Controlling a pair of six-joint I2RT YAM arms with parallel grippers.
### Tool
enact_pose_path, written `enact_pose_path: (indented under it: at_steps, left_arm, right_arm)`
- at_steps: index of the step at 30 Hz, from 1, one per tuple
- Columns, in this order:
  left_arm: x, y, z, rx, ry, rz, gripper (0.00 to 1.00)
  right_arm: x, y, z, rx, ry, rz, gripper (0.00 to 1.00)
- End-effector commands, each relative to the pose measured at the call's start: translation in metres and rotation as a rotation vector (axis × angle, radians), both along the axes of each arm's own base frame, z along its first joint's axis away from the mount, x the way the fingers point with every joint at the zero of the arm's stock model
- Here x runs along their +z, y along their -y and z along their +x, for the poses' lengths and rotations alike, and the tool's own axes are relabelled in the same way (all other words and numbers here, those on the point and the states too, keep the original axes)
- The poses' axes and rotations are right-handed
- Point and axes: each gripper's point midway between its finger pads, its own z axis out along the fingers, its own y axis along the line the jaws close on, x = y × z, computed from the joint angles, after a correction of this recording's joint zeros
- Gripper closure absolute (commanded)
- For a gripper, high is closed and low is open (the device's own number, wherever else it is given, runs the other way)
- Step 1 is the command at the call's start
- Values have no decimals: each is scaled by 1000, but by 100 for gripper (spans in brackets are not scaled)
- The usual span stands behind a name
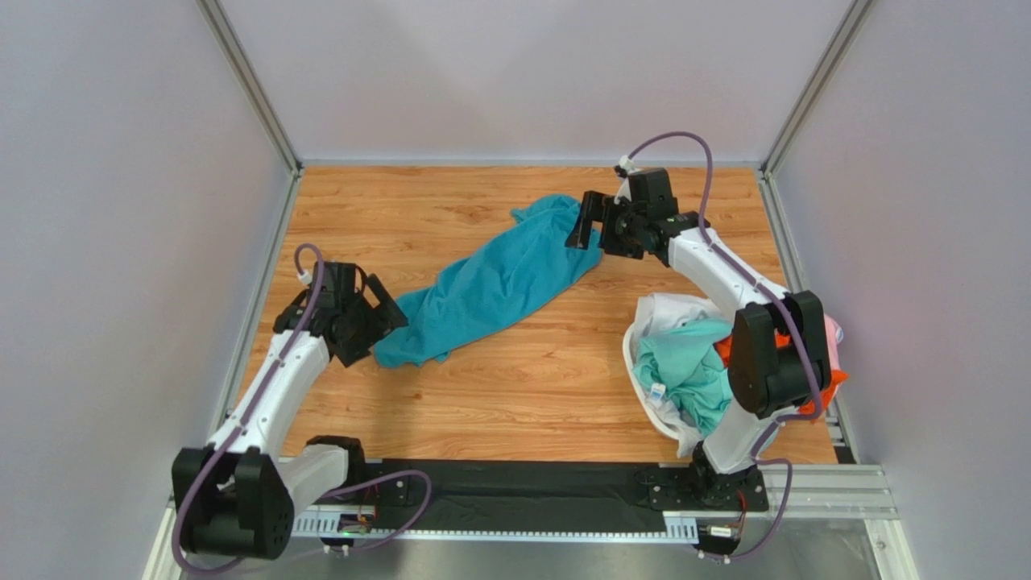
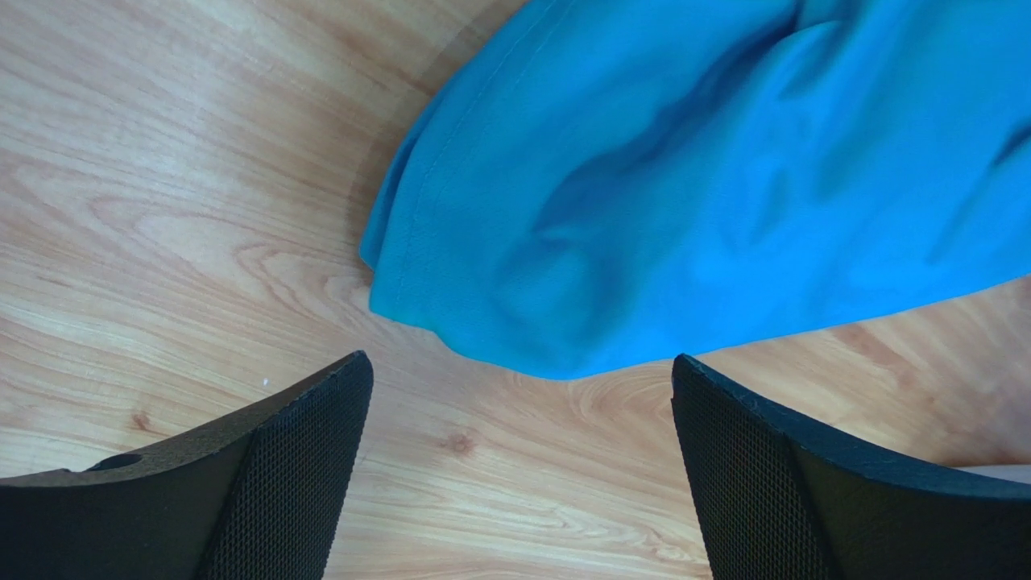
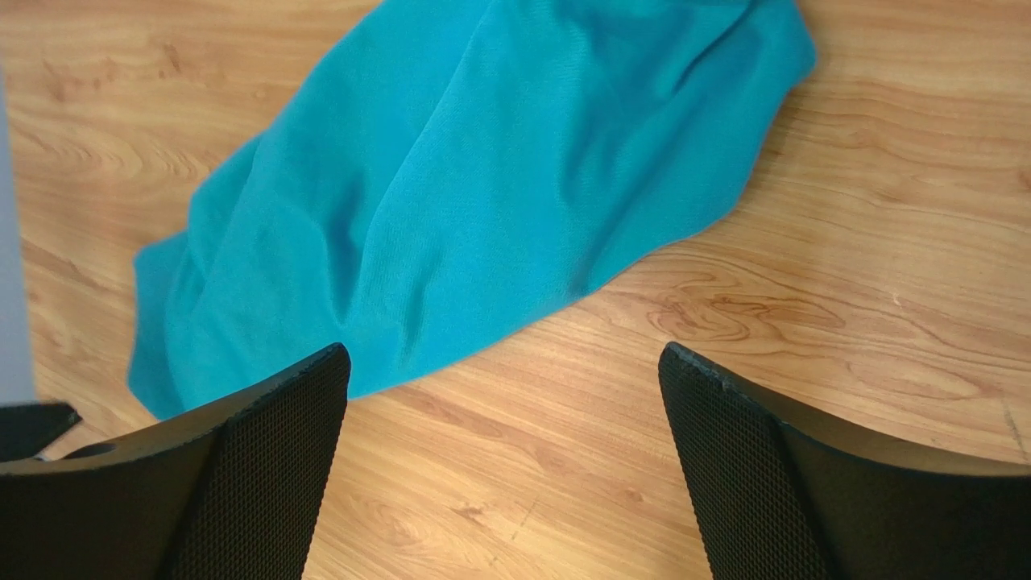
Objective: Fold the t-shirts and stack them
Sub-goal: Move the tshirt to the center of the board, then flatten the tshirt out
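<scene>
Two grippers, both open, nothing held in either. Teal shirt [image 1: 496,280] lay on the counter [image 1: 545,387] as a long bunched strip, diagonal from near-left to far-right, about mid-counter. It was wrinkled and unfolded, with no clear sleeve or collar showing.

Left gripper [image 1: 382,319] was at the shirt's near-left end, jaws spread wide and facing the cloth. In the left wrist view its fingers [image 2: 291,471] stood apart over bare wood. The hemmed shirt edge lay just beyond the tips, not between them. Could not tell from the top view whether a fingertip touched the cloth.

Right gripper [image 1: 586,224] was at the shirt's far-right end, just beside it, jaws also wide. In the right wrist view its fingers [image 3: 254,471] framed bare wood, with the shirt stretching away ahead of them and no cloth clamped.

Basket [image 1: 632,353], white, sat on the right side of the counter, near the right arm's base and well apart from the teal shirt. Mint shirt [image 1: 684,369] was piled in it, with a white shirt [image 1: 672,312] over the far rim. An orange shirt [image 1: 724,351] was partly hidden behind the right arm. No folded stack was anywhere on the counter.
</scene>
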Motion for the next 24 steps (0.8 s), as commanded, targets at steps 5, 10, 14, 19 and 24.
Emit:
enact_pose_path:
  at_steps: [5,10,14,19,24]
  left_arm:
    - [-30,-3,14,5,-95,19,6]
    - [-47,-3,19,0,-160,25,16]
    - [-58,-2,28,0,-192,27,28]
    - [-65,-1,36,-6,-222,28,53]
    - [-72,-2,42,-16,-241,38,85]
  right_arm:
    - [11,3,17,97,133,-258,0]
    - [6,11,54,67,118,-372,0]
    - [-6,6,84,58,110,-404,0]
    - [-33,-5,108,76,74,-408,1]
    - [-45,-13,129,69,70,-402,6]
